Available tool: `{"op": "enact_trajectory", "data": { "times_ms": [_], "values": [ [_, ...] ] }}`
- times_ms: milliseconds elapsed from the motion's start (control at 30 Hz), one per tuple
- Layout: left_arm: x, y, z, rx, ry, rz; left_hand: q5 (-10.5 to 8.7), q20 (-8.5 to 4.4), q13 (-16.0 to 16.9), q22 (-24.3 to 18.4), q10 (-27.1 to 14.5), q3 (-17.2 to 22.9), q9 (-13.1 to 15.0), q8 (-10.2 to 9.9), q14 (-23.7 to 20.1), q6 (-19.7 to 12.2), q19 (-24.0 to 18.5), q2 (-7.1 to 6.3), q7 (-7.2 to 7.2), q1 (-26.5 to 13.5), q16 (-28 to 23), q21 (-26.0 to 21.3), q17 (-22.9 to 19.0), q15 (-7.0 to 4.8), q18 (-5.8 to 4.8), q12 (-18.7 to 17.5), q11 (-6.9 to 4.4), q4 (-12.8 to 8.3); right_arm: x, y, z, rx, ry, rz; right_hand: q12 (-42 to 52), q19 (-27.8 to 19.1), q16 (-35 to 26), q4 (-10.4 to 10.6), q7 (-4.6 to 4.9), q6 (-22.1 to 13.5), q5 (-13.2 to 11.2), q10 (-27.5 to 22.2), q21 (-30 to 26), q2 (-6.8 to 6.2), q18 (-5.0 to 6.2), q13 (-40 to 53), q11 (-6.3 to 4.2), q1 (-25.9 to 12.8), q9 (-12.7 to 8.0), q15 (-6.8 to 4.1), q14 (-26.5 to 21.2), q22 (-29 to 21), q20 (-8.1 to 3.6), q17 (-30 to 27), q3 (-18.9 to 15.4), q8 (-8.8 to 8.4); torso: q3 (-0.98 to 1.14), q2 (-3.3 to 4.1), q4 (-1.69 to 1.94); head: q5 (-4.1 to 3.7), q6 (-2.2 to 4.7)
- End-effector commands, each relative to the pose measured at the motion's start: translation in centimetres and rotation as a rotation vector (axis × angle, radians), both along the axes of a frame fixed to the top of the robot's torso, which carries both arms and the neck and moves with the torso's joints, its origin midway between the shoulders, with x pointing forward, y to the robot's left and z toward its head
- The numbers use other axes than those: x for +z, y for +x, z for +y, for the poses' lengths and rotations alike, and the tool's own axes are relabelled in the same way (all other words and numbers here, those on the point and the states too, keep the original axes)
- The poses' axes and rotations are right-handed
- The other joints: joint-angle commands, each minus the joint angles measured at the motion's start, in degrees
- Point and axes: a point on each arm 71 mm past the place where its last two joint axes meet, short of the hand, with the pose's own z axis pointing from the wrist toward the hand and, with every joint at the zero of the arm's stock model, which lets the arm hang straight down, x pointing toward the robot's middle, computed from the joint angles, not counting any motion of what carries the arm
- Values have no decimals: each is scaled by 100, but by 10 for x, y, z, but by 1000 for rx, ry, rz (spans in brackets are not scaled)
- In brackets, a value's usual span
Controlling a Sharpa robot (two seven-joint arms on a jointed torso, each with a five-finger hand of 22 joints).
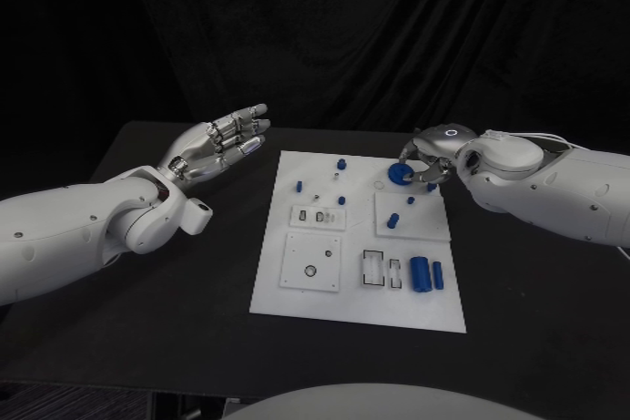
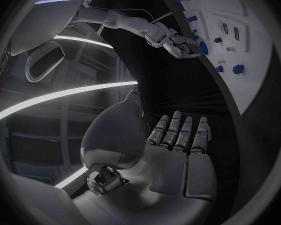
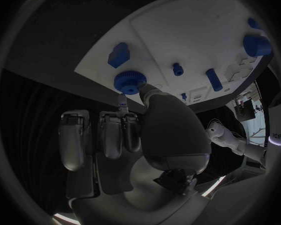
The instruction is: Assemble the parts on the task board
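The white task board [image 1: 315, 292] lies in the middle of the black table. My right hand [image 1: 433, 158] is over the board's far right corner and pinches a round blue knurled part [image 1: 399, 172] between thumb and a finger; the right wrist view shows that part [image 3: 129, 81] at the fingertips, just above the board [image 3: 178, 30]. My left hand [image 1: 217, 147] hovers left of the board, turned on its side, fingers straight, holding nothing. The left wrist view shows its flat fingers [image 2: 178, 135] and, beyond them, my right hand [image 2: 178, 42] at the board [image 2: 256, 70].
A large blue cylinder [image 1: 421, 273] and a thinner one [image 1: 439, 274] lie at the board's near right. A blue peg [image 1: 392, 221] and several small blue pieces, such as one [image 1: 341, 165] at the far edge, are spread over the board. Slots [image 1: 374, 269] sit beside the cylinders.
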Motion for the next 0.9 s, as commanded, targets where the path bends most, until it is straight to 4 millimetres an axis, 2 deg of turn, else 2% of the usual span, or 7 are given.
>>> {"op": "enact_trajectory", "data": {
  "times_ms": [33, 200, 233, 400, 500, 667, 900],
  "values": [
    [2, -2, -2, -31, -20, -27, 30, 31, -8, 9, -40, -25, -3, -23, 11, -30, 11, 73, 17, -2, -16, 18, 4, 22, 81, -22, -9, 6, -4, 0, 0, -6, -18, 16, 15, 584, 17, 37, 38, 80, 1, 597, 15, -1, -91, 1509, 28, 6, -14, -12, 601, 1508, -17, 1508, 2, -22, -1, -2, -3, 8, -7],
    [2, -2, -2, -32, -20, -26, 30, 31, -8, 9, -40, -25, -3, -23, 11, -30, 11, 73, 17, -2, -16, 18, 4, 22, 81, -22, -9, 6, -6, 0, 0, -7, -23, 27, 15, 584, 17, 43, 50, 167, 3, 597, 15, -1, -91, 1509, 41, -16, -25, 1, 601, 1508, -5, 1508, -9, -17, 0, -3, -2, 15, -26],
    [1, -2, -2, -32, -20, -26, 32, 33, -8, 10, -40, -30, -4, -25, 14, -35, 15, 76, 17, 1, -16, 21, 5, 24, 80, -22, -9, 6, -7, 0, 0, -7, -24, 29, 15, 584, 17, 35, 62, 213, -306, 597, 15, -8, -91, 1509, 52, -27, -46, 17, 601, 1508, 2, 1508, -35, -40, 0, -3, -3, 17, -30],
    [1, -2, -2, -33, -20, -25, 32, 33, -8, 10, -40, -30, -4, -25, 14, -35, 15, 76, 17, 1, -16, 21, 5, 24, 80, -22, -9, 6, -9, 0, 0, -10, -30, 39, 15, 584, 17, -3, 66, 310, -254, 597, 15, 36, -91, 1509, 63, 44, -57, 23, 601, 1508, 19, 1508, 1, -39, 0, -2, -3, 17, -30],
    [1, -2, -2, -33, -20, -25, 32, 33, -8, 10, -40, -30, -4, -25, 14, -35, 15, 76, 17, 1, -16, 21, 5, 24, 80, -22, -9, 6, -10, 0, 0, -10, -32, 43, 15, 584, 17, -129, 77, 510, -247, 597, 15, 102, -91, 1509, 72, 195, -31, 32, 601, 1508, 30, 1508, 63, 17, 1, -2, -2, 16, -31],
    [1, -1, -3, -34, -20, -23, 32, 33, -8, 10, -40, -30, -4, -25, 14, -35, 15, 76, 17, 1, -16, 21, 5, 24, 80, -22, -9, 6, -10, 0, 2, -3, -31, 44, 15, 584, 17, -523, 84, 918, -261, 597, 15, 241, -91, 1509, 94, 478, 92, 60, 601, 1508, 56, 1508, 145, 136, -1, -2, -4, 20, -33],
    [1, -1, -3, -37, -20, -21, 35, 36, -8, 10, -42, -38, -5, -27, 14, -42, 18, 84, 17, 4, -16, 23, 5, 28, 80, -26, -8, 6, -10, 0, 6, 15, -24, 38, 15, 584, 17, -693, 105, 1020, -264, 597, 15, 287, -91, 1509, 109, 559, 172, 73, 601, 1508, 69, 1508, 150, 175, 0, -2, -2, 23, -37]
  ]
}}
